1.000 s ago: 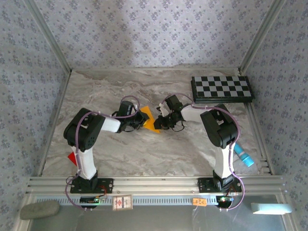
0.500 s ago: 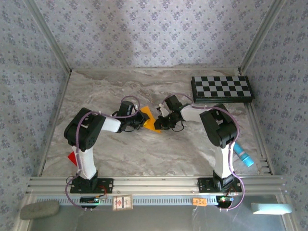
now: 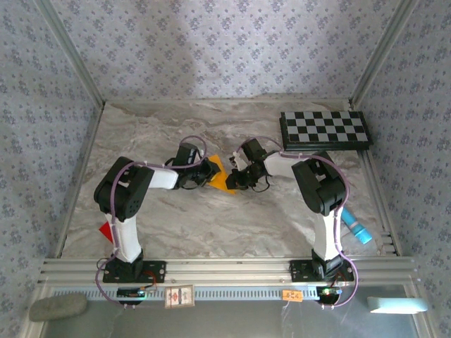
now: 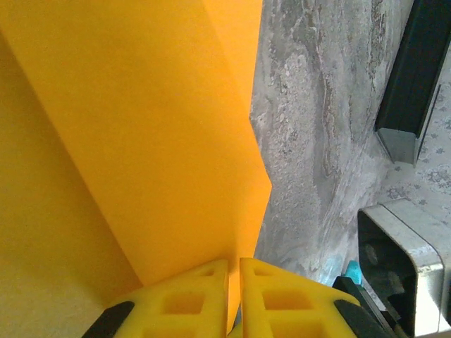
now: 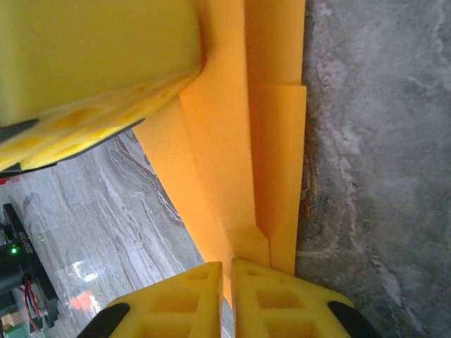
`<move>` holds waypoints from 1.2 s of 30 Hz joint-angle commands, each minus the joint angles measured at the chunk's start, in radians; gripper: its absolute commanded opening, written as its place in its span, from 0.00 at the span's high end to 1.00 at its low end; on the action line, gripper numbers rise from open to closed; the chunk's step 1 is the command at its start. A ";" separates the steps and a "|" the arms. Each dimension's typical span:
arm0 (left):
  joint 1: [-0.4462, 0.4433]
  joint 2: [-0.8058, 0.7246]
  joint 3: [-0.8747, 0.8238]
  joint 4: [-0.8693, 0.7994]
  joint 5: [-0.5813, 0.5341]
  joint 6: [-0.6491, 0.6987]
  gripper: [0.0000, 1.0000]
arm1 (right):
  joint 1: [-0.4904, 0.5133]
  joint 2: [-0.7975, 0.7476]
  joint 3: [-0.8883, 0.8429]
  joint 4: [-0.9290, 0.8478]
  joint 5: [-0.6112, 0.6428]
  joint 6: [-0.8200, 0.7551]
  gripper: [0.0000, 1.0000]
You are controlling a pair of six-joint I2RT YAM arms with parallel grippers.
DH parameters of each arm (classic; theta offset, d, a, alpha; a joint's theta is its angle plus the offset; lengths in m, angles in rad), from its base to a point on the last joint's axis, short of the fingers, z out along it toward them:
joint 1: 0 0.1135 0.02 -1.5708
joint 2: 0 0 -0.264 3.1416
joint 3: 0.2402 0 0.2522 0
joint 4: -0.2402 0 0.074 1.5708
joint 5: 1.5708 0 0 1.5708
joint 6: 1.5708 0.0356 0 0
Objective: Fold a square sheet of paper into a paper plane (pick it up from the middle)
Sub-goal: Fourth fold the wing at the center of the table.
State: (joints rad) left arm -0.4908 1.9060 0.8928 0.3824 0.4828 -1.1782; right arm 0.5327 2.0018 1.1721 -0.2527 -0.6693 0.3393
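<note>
Rail (image 3: 225, 267) of pale metal runs along the near edge of the table (image 3: 211, 225), with the two arm bases bolted to it side by side. Just beyond it, a small red triangular piece (image 3: 106, 231) lies beside the left arm's column. A light blue cylinder (image 3: 356, 229) lies beside the right arm, close to the table's right edge.

Both arms reach inward to the middle of the table, where the left tool (image 3: 206, 174) and the right tool (image 3: 236, 182) face each other with the sheet of paper (image 3: 220, 177) between them. The orange-yellow paper is partly folded.

In the left wrist view, the left tool (image 4: 234, 271) has its yellow fingers (image 4: 187, 299) pinched together on the paper's edge. The paper (image 4: 141, 141) shows a long slanting crease and one corner pointing right over the marbled surface.

In the right wrist view, the right tool (image 5: 227, 271) is likewise clamped on the paper (image 5: 232, 162), which shows overlapping flaps with a stepped right edge. The left tool's finger (image 5: 91, 70) sits on the far side of the paper. Whether the paper touches the table or is held just off it, I cannot tell.

Farther back, at the far right, a black-and-white checkerboard (image 3: 324, 129) lies flat, well apart from the tools. Patterned walls (image 3: 211, 49) close off the back and sides.
</note>
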 commanded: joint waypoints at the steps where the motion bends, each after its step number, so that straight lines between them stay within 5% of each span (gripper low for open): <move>1: -0.001 0.024 0.031 -0.069 -0.016 0.032 0.88 | -0.004 0.041 0.004 -0.069 0.039 -0.023 0.86; 36: 0.041 0.035 0.077 -0.047 -0.003 0.109 0.89 | -0.010 0.039 0.003 -0.085 0.043 -0.034 0.86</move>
State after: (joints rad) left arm -0.4576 1.9358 0.9459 0.3180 0.4828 -1.0985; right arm 0.5297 2.0037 1.1767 -0.2607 -0.6693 0.3271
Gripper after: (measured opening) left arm 0.114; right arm 0.139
